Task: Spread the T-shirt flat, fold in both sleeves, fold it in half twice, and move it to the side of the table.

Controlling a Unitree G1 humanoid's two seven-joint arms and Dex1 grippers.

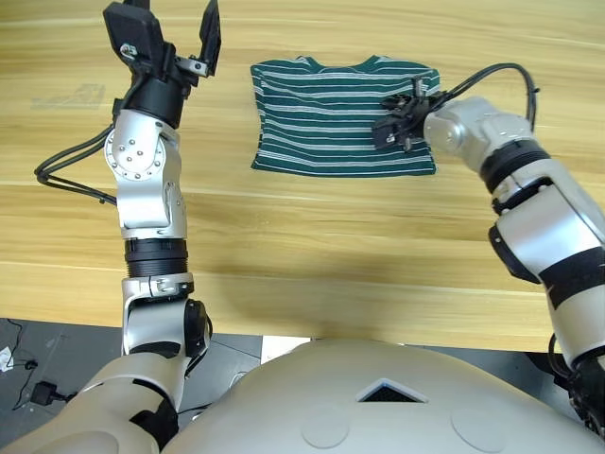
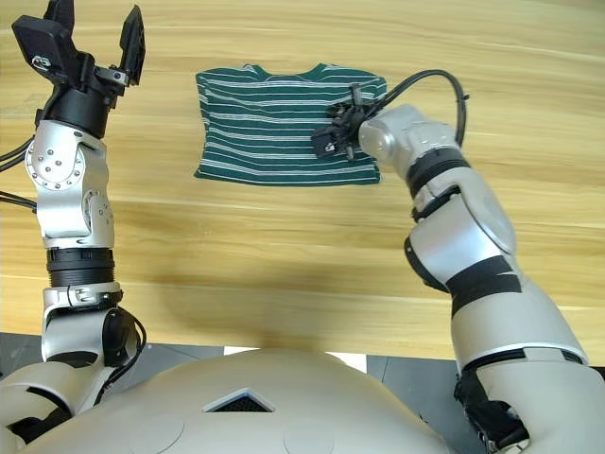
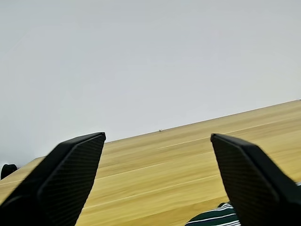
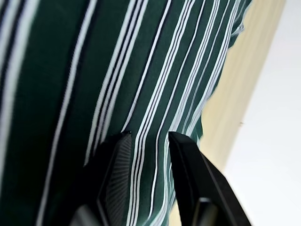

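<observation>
**Item 1:** dark green T-shirt with thin white stripes (image 1: 331, 123). It is lying flat on the light wooden surface (image 1: 284, 246), toward the far middle. Its outline is forming a rough rectangle, with the neckline pointing at the far edge.

**Item 2:** right end effector (image 1: 395, 121), black, on a silver arm. It is sitting over the right-hand edge of the T-shirt, about halfway along that side. The right wrist view is showing the striped cloth very close beneath it. It is not grasping the cloth but merely hanging above it.

**Item 3:** left end effector (image 1: 172, 36), black, on a silver arm. It is standing raised over the surface to the left of the T-shirt, apart from it. It is released, holding nothing, with its two flat black fingers (image 1: 210, 33) spreading wide and pointing toward the far side.

**Item 4:** black cable (image 1: 510, 71). It is arching up from the right arm's wrist and running back to the forearm
</observation>
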